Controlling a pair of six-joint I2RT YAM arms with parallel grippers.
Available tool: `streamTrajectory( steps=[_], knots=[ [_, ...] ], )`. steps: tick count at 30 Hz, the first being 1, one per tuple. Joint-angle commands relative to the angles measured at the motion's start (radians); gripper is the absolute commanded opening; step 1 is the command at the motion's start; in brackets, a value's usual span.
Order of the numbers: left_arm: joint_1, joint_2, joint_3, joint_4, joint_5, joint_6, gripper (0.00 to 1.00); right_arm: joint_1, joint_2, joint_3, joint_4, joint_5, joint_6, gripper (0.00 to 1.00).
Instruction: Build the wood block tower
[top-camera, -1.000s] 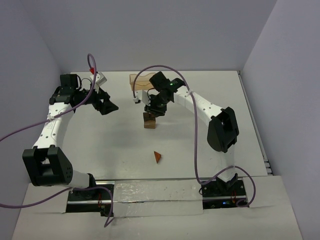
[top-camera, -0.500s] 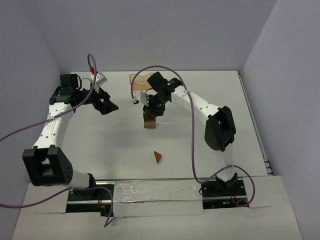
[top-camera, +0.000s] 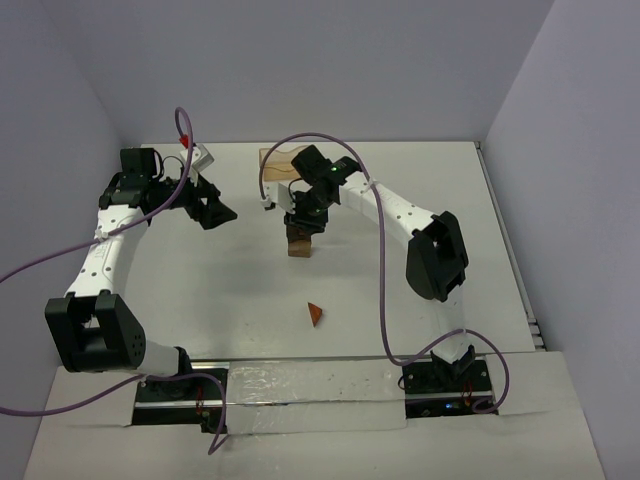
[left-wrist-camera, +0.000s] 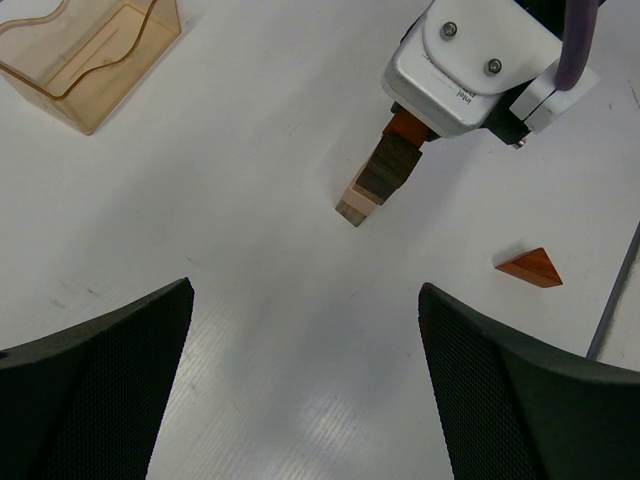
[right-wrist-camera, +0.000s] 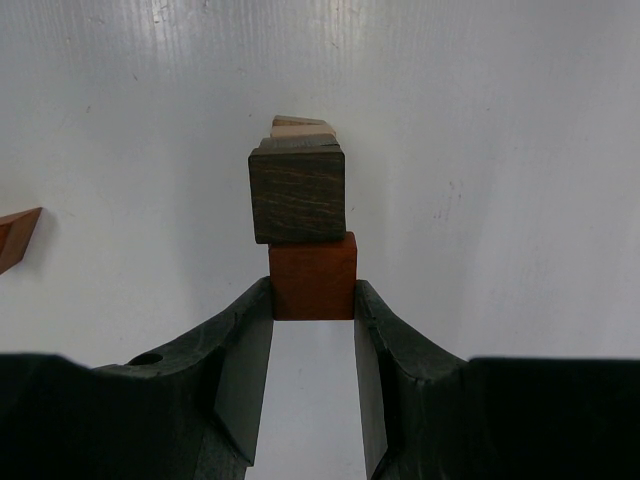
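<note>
The wood block tower (top-camera: 298, 244) stands mid-table, with tan blocks at the bottom and dark brown ones above. My right gripper (top-camera: 304, 220) hangs directly over it, shut on a reddish-brown block (right-wrist-camera: 312, 275). That block sits right at the tower's dark brown top block (right-wrist-camera: 297, 193). In the left wrist view the tower (left-wrist-camera: 372, 185) leans away under the right gripper's white housing (left-wrist-camera: 470, 65). A reddish-brown wedge (top-camera: 315, 314) lies alone nearer the arm bases. My left gripper (top-camera: 215, 210) hovers open at the far left, with nothing between its fingers (left-wrist-camera: 110, 380).
A pale orange translucent tray (top-camera: 275, 160) stands at the back of the table behind the tower, also in the left wrist view (left-wrist-camera: 90, 50). The wedge (left-wrist-camera: 529, 267) lies right of the tower there. Purple cables loop above both arms.
The right arm has shifted slightly to the left, carrying the reddish-brown block over the tower top. The left arm has not moved.
</note>
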Motion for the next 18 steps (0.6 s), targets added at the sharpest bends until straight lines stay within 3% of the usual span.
streamTrajectory(
  steps=[1, 6, 12, 18],
  knots=[
    [-0.005, -0.002, 0.013, 0.041, 0.012, -0.009, 0.99, 0.011, 0.004, 0.039, -0.010, 0.007, -0.010, 0.20],
    [-0.005, -0.002, 0.014, 0.041, 0.009, -0.010, 0.99, 0.013, 0.002, 0.034, -0.012, 0.012, -0.012, 0.27],
    [-0.005, 0.002, 0.011, 0.043, 0.010, -0.008, 0.99, 0.015, 0.003, 0.036, -0.019, 0.012, -0.012, 0.48],
    [-0.005, 0.001, 0.005, 0.047, 0.008, -0.011, 0.99, 0.017, -0.001, 0.040, -0.020, 0.015, -0.001, 0.56]
  ],
)
